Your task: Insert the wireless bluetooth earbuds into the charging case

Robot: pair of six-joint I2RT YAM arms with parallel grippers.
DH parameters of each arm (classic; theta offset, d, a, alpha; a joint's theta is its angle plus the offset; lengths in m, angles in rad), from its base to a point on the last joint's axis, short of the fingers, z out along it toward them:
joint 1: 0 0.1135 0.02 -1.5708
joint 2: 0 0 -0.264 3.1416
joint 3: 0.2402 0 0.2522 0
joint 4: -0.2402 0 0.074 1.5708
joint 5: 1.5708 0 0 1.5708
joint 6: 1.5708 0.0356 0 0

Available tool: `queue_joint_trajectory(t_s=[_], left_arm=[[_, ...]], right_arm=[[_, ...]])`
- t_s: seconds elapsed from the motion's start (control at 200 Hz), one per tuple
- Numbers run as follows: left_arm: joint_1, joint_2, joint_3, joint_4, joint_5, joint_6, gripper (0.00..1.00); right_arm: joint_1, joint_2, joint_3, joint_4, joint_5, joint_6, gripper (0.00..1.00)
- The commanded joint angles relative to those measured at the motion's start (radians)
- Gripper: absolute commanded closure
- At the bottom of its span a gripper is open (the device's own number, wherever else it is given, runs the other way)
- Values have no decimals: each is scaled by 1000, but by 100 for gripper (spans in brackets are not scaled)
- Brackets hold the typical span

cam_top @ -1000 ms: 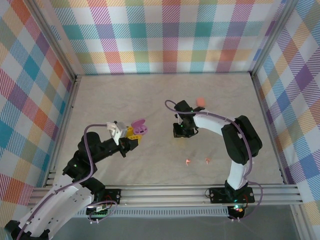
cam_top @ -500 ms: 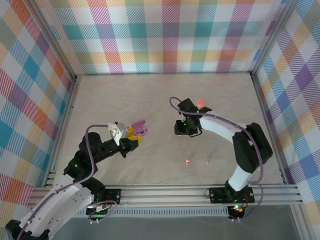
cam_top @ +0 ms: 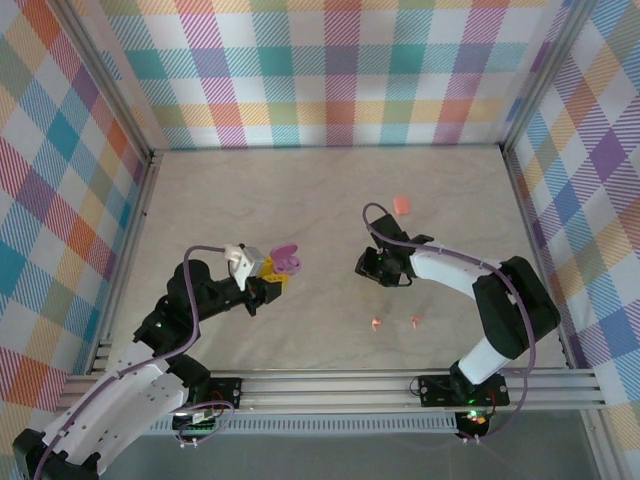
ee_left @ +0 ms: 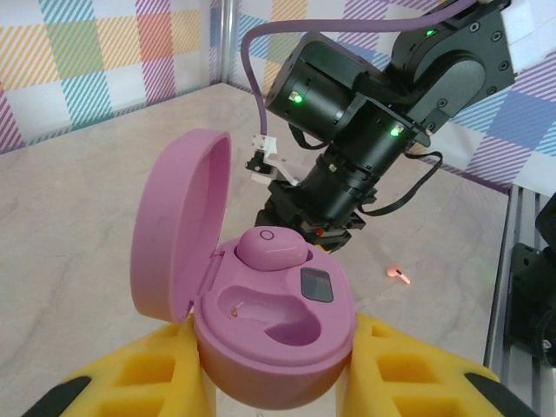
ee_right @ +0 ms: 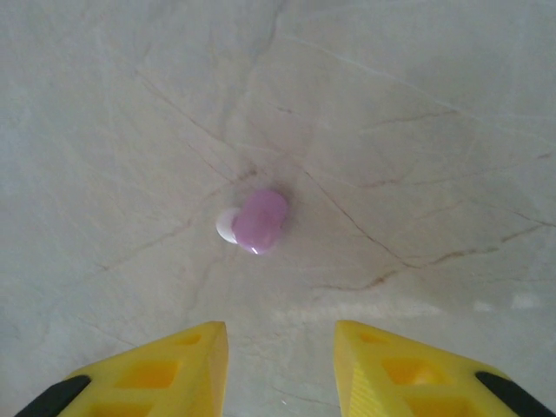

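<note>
My left gripper is shut on the lilac charging case, which it holds off the table with the lid tipped open. One lilac earbud sits in the far slot, and the near slot is empty. From above, the case and left gripper are left of centre. My right gripper hangs open over the table, with a second lilac earbud lying just ahead of its fingers. From above, the right gripper points toward the case.
A salmon case lies behind the right arm. Two salmon earbuds lie on the table near the front; one of them shows past the lilac case. Plaid walls enclose the table on three sides.
The right gripper has swung nearer and to the right, and its jaws have opened. The left gripper has shifted the case slightly to the right.
</note>
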Motion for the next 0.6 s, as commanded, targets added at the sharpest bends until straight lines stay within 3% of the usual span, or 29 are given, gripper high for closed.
queue_joint_trajectory(t_s=[0.0,0.595], left_arm=[[-6,-13,4,64,27,5,84],[-7,-53,16,10,17,19,84]], right_arm=[[-3,22,-12,73,25,108,65],[-3,161,101,36,46,88,67]])
